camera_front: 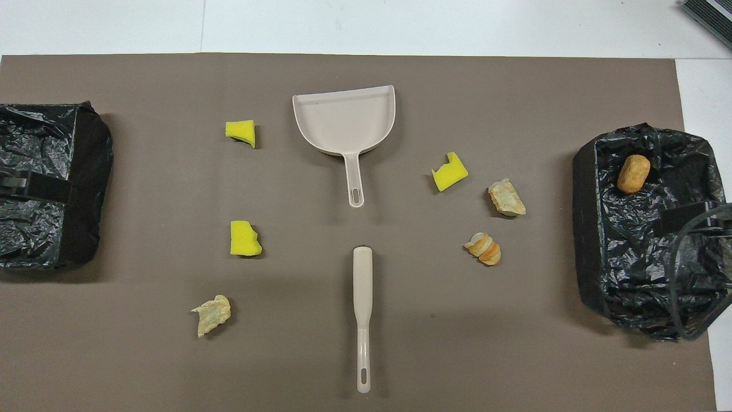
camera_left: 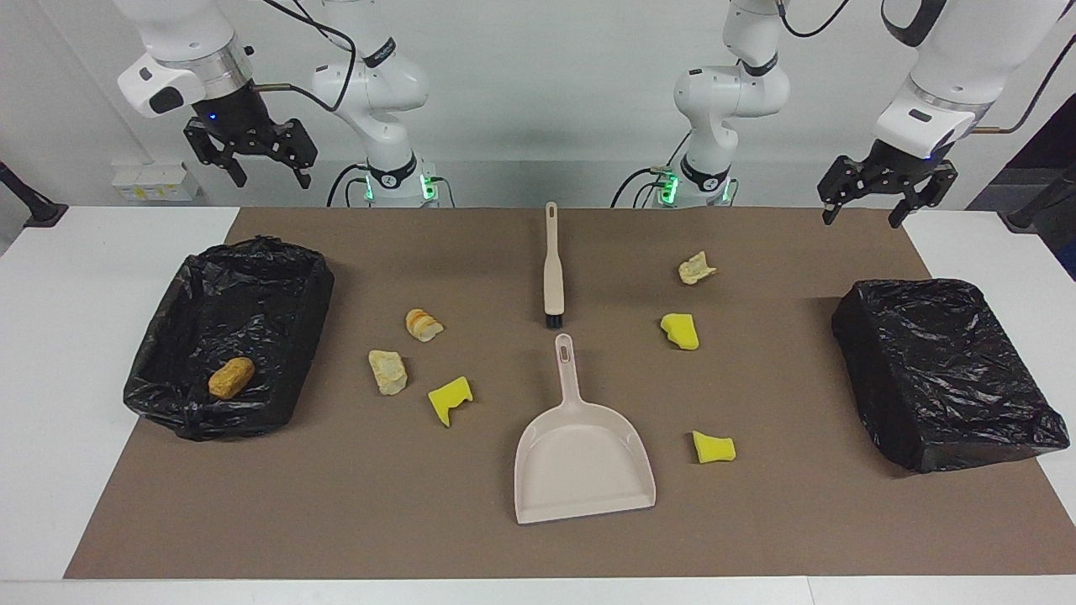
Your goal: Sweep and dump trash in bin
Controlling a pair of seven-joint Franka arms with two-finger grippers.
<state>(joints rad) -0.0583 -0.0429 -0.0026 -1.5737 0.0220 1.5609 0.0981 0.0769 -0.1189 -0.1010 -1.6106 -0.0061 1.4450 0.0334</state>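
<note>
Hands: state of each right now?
Left hand: open, empty, raised over the table's edge near the closed black bin.
Right hand: open, empty, raised above the open bin.

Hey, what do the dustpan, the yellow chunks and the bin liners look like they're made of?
The dustpan looks like smooth beige moulded plastic, with a soft even sheen. The yellow chunks, such as this one, seem to be sponge foam: matte, with torn edges. The bin liners, like the one at the right arm's end, look like thin glossy black plastic film, crinkled and catching light.
</note>
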